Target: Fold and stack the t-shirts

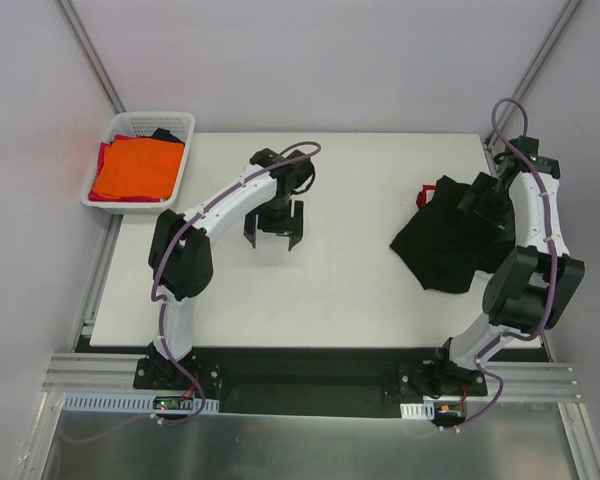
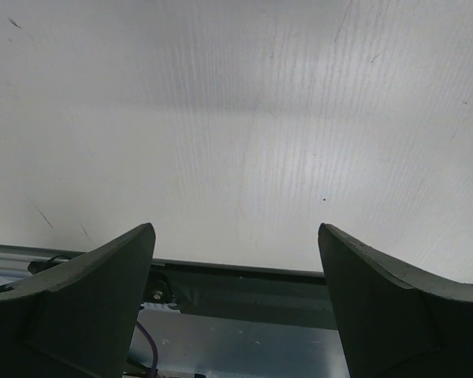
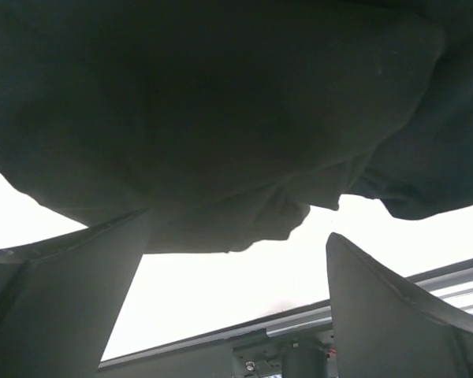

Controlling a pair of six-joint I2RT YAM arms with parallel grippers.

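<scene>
Black t-shirt (image 1: 442, 245) lies crumpled on the right side of the bench (image 1: 340, 290), just under the right gripper (image 3: 238, 228), whose jaws hang wide open and empty. The left gripper (image 1: 273, 230) is open too but well apart over bare bench, so the right arm's nearer.

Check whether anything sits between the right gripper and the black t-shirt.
Nothing visible does. The right gripper, jaws open, faces the black t-shirt directly; only open air is between them.
</scene>
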